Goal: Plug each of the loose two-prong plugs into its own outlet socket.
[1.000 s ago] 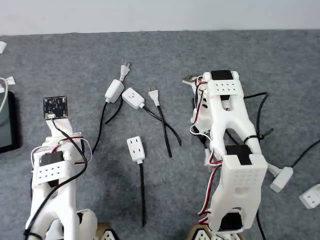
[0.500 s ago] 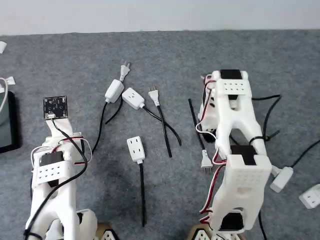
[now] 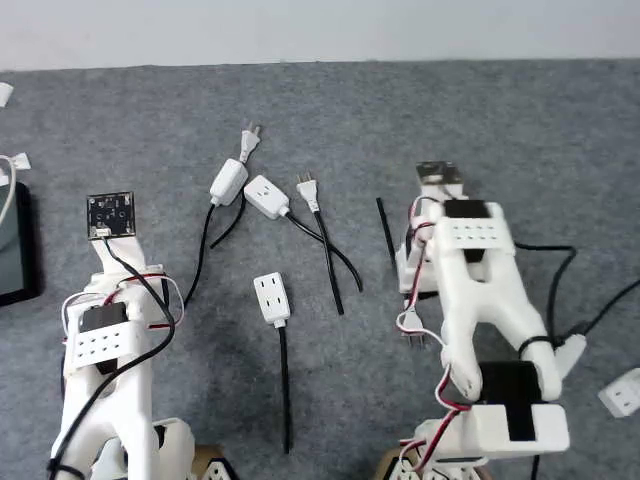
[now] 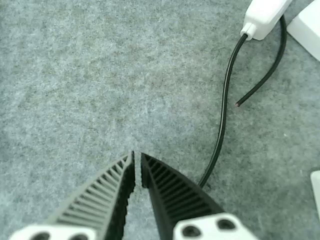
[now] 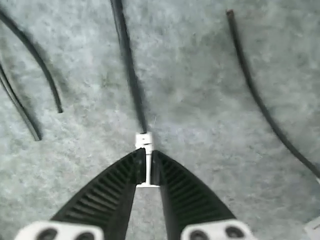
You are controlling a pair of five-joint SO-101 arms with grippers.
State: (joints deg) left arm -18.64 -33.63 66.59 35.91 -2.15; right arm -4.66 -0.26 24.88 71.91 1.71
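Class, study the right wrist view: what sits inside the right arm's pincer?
Nothing; a white two-prong plug lies beneath the right pincer, its black cord trailing away over the grey mat. The fingers cover its prongs.

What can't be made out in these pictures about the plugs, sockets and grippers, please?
- Right wrist view: the right gripper, shut above the plug, hides its prongs.
- High view: the right arm covers most of that plug and the gripper.
- High view: the white socket block at the right edge is cut off by the frame.
- Left wrist view: a white cable-end piece is cut off by the frame edge.
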